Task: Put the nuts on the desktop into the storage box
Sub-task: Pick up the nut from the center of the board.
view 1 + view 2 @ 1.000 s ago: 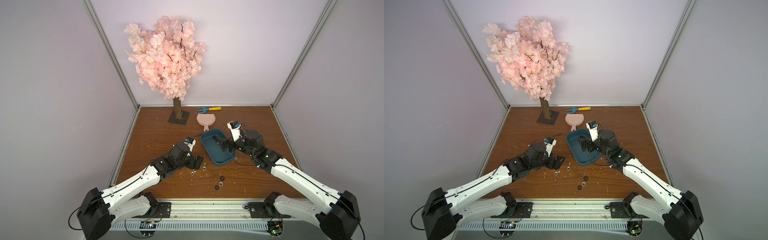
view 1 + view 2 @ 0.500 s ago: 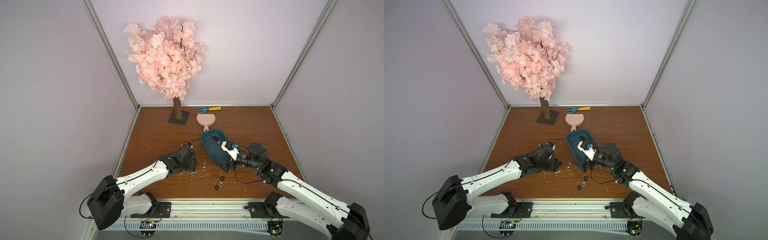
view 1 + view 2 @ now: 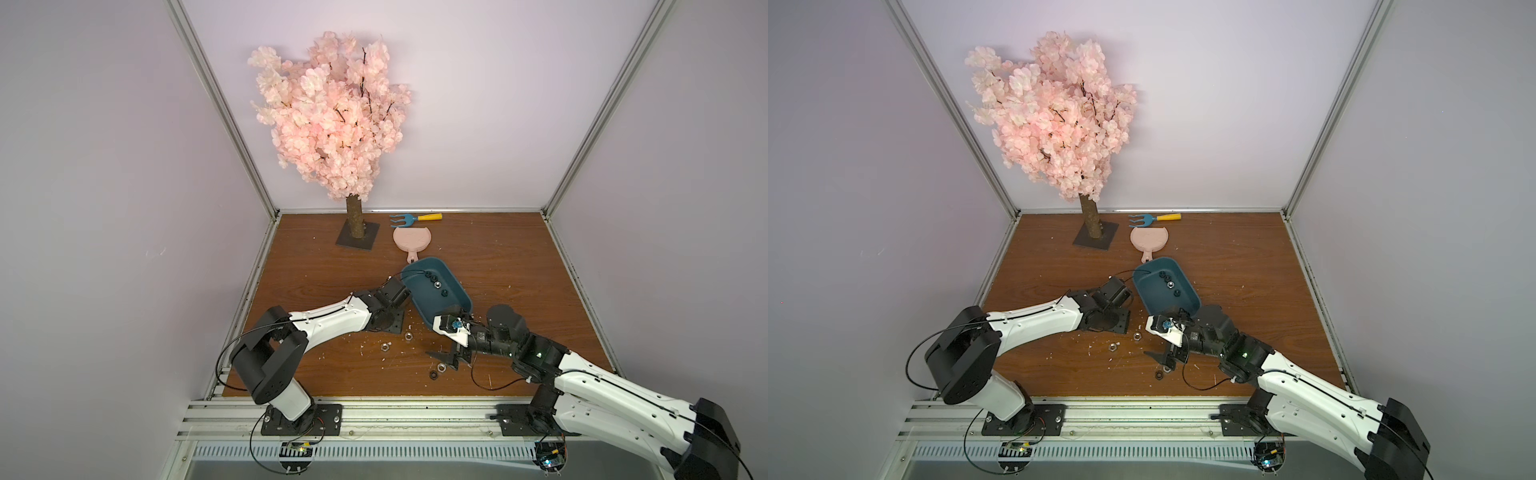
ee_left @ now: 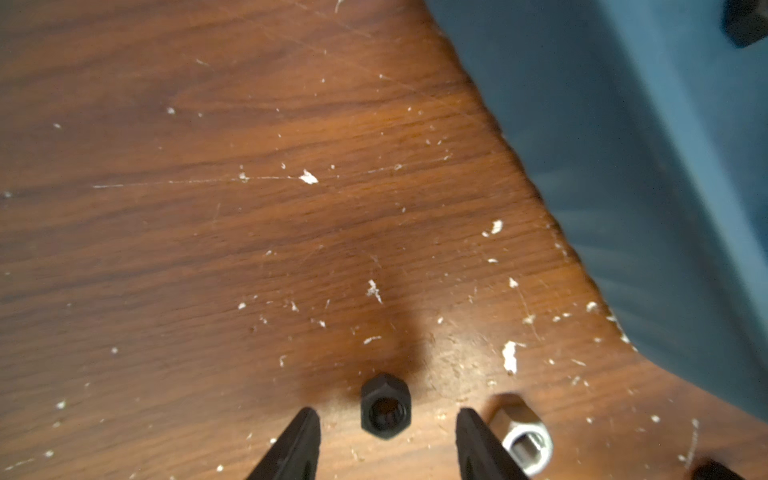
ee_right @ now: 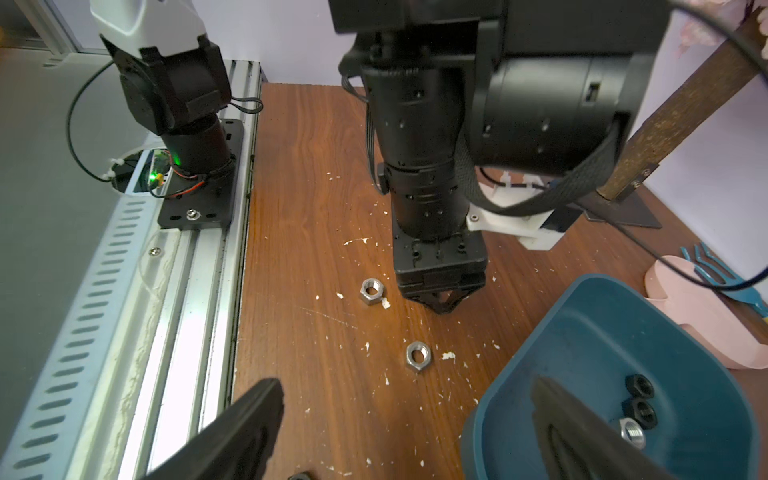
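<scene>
My left gripper (image 4: 386,412) points down at the desktop (image 4: 208,249), open, its fingers either side of a black nut (image 4: 385,419) with a gap on each side. A silver nut (image 4: 525,444) lies just outside one finger. My right gripper (image 5: 405,384) is wide open and empty, low near the storage box's (image 3: 430,309) near end. Below it lie a silver nut (image 3: 441,367) and a black nut (image 3: 433,375). One more silver nut lies between the arms. The storage box holds four nuts (image 3: 436,284).
A pink blossom tree on a dark square base (image 3: 357,239) stands at the back. Next to it are a pink dustpan (image 3: 411,240) and a blue rake (image 3: 415,217). Walls close in three sides. A metal rail (image 3: 374,415) runs along the front edge.
The left gripper dropped to the desktop and narrowed its jaws around the black nut. The right arm swung from over the storage box down to the nuts near the front.
</scene>
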### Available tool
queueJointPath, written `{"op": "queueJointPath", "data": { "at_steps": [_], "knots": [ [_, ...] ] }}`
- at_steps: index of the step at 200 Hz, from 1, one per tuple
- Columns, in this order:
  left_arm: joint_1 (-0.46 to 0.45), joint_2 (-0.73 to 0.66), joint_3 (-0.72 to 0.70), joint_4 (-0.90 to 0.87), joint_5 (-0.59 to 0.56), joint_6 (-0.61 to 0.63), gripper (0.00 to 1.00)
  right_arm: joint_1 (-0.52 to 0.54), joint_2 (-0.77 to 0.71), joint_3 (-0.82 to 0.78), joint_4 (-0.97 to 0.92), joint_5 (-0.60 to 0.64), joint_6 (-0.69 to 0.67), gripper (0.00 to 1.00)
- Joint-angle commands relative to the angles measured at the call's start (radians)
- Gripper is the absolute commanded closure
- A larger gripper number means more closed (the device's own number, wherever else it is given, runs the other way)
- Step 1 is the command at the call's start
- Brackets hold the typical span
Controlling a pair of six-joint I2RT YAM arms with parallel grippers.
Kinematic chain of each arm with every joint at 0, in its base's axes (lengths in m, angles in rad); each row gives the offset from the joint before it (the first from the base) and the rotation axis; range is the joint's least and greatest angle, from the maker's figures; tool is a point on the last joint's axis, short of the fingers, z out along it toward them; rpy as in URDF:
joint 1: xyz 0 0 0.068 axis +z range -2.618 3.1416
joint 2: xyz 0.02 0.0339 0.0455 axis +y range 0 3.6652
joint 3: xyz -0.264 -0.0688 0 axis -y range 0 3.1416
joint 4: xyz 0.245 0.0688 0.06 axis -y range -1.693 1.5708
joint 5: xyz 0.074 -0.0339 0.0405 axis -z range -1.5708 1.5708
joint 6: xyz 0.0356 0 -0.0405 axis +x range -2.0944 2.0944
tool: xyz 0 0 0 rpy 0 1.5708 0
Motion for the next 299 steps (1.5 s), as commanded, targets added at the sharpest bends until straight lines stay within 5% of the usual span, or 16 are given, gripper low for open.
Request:
{"op": "queueJointPath", "data": {
  "at_steps": [1, 38, 50, 98, 137, 176, 203, 267, 299],
  "knots": [
    [-0.001, 0.037, 0.024, -0.039, -0.010, -0.023, 0.50, 0.008, -0.026, 0.002, 0.050, 0.030, -0.020, 0.01],
    [-0.001, 0.092, 0.032, -0.042, -0.019, -0.024, 0.53, 0.008, -0.032, 0.000, 0.052, 0.036, -0.020, 0.01],
    [-0.001, 0.109, 0.036, -0.048, -0.018, -0.026, 0.64, 0.009, -0.034, 0.000, 0.054, 0.036, -0.022, 0.01],
    [-0.002, 0.117, 0.027, -0.054, -0.010, -0.027, 0.78, 0.008, -0.048, -0.003, 0.057, 0.052, -0.027, 0.01],
    [-0.001, 0.081, 0.024, -0.058, 0.019, -0.030, 0.77, 0.009, -0.046, -0.006, 0.055, 0.043, -0.032, 0.01],
    [-0.001, 0.060, 0.023, -0.076, 0.020, -0.021, 0.62, 0.010, -0.033, -0.002, 0.056, 0.035, -0.029, 0.01],
    [-0.002, 0.068, 0.011, -0.077, 0.025, -0.028, 0.61, 0.010, -0.030, 0.000, 0.052, 0.035, -0.029, 0.01],
    [-0.002, 0.074, 0.012, -0.077, 0.014, -0.028, 0.78, 0.010, -0.030, 0.003, 0.052, 0.039, -0.033, 0.01],
    [-0.001, 0.039, 0.026, -0.078, 0.038, -0.031, 0.78, 0.010, -0.050, -0.001, 0.061, 0.025, -0.043, 0.01]
  ]
}}
